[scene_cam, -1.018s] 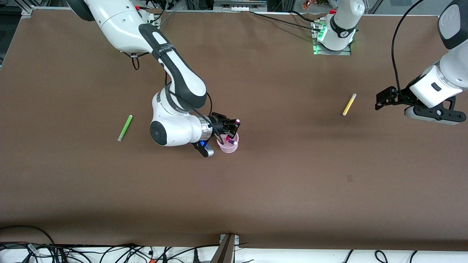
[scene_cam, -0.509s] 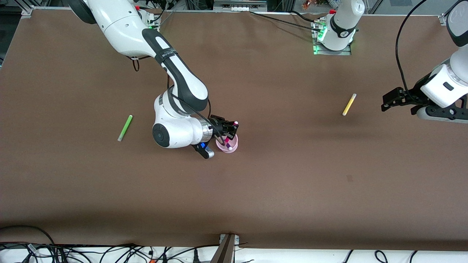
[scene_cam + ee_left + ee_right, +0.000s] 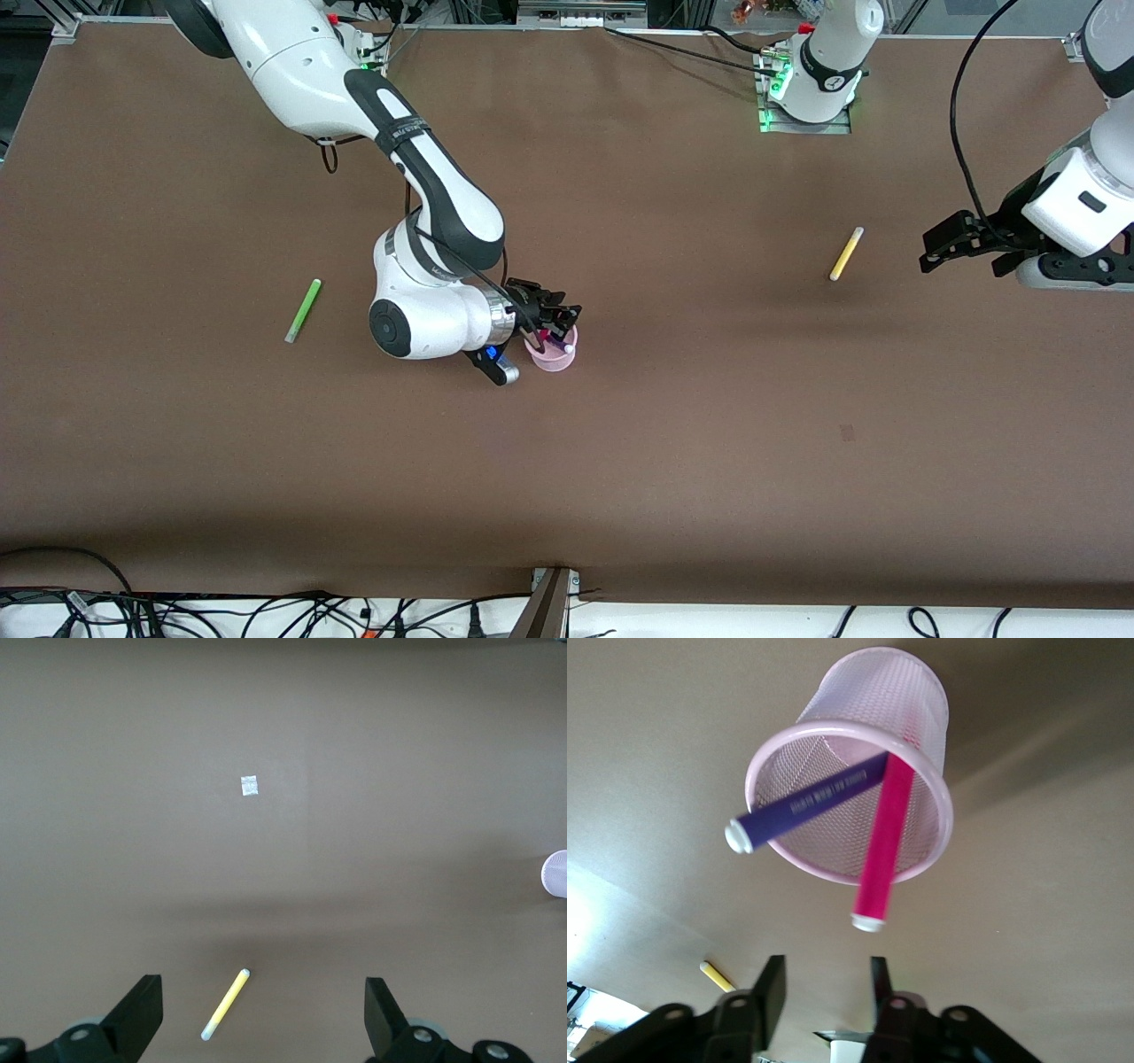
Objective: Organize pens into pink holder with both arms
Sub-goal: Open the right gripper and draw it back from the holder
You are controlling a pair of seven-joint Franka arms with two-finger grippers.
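The pink holder (image 3: 558,359) (image 3: 897,687) stands mid-table with a purple pen (image 3: 815,799) and a magenta pen (image 3: 883,850) leaning in it, cap ends above the rim. My right gripper (image 3: 558,321) (image 3: 826,992) hovers just over the holder, open, with nothing between its fingers. A green pen (image 3: 303,310) lies flat toward the right arm's end of the table. Toward the left arm's end lies a yellow pen (image 3: 846,253) (image 3: 226,1004). Beside that yellow pen my left gripper (image 3: 927,251) (image 3: 261,1014) hangs wide open and holds nothing.
A small pale patch (image 3: 847,432) (image 3: 249,786) marks the brown table, nearer to the front camera than the yellow pen. The left arm's base (image 3: 811,89) stands at the table's robot edge. Cables (image 3: 266,616) run along the camera-side edge.
My right gripper has opened and let go of the magenta pen, which has dropped deeper into the holder. My left gripper drifted slightly away from the yellow pen and back.
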